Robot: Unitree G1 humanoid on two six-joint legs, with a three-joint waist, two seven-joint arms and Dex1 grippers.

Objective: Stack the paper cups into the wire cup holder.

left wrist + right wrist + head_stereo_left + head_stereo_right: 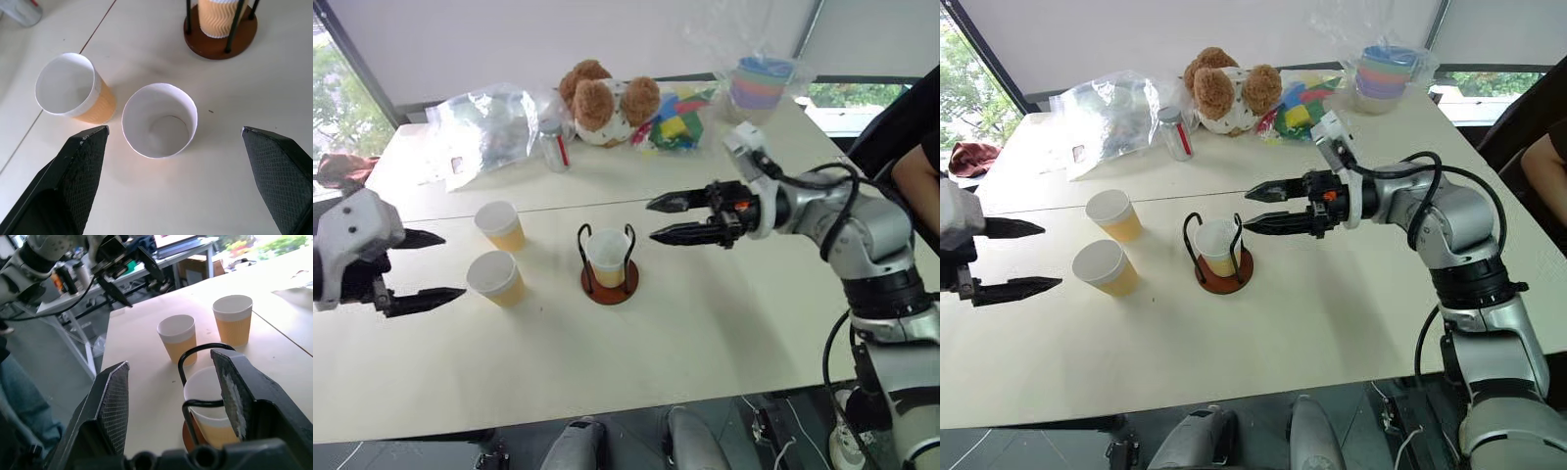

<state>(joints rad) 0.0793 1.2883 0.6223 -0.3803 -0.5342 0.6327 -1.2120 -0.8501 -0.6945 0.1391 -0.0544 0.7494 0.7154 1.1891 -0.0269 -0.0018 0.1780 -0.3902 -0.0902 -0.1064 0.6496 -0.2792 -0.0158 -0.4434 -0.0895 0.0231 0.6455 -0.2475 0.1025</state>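
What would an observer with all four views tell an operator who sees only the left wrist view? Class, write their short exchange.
Operator: Where is the right gripper?
Observer: The right gripper hangs just to the right of the wire holder, open and holding nothing.
Operator: I see only the bottom of the cup in the holder. Is it seated properly?
Observer: Yes, that cup stands upright between the wires, rim up.
Operator: What lies farther back on the table?
Observer: A teddy bear sits near the far edge, well behind the holder.
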